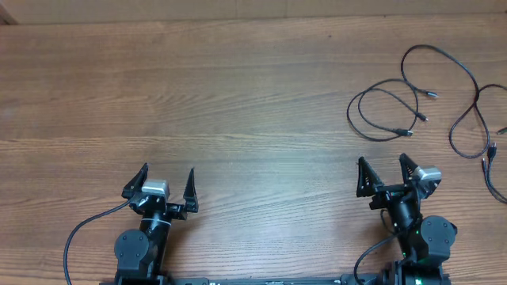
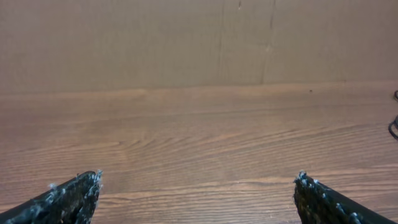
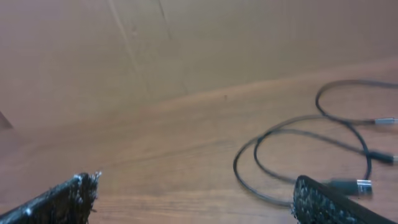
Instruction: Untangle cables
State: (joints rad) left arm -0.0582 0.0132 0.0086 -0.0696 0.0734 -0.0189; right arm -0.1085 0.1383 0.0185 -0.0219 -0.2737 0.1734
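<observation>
Wide tabletop (image 1: 238, 95); cables (image 1: 415, 107) near right edge

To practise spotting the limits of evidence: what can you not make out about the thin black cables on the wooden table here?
- Overhead: the thin black cables run off the right edge.
- Overhead: crossings too thin to tell which strand lies on top.
- Right wrist: cables blurred; a plug partly hidden by a finger of the right gripper.
- Left wrist: only an edge sliver shows.
</observation>
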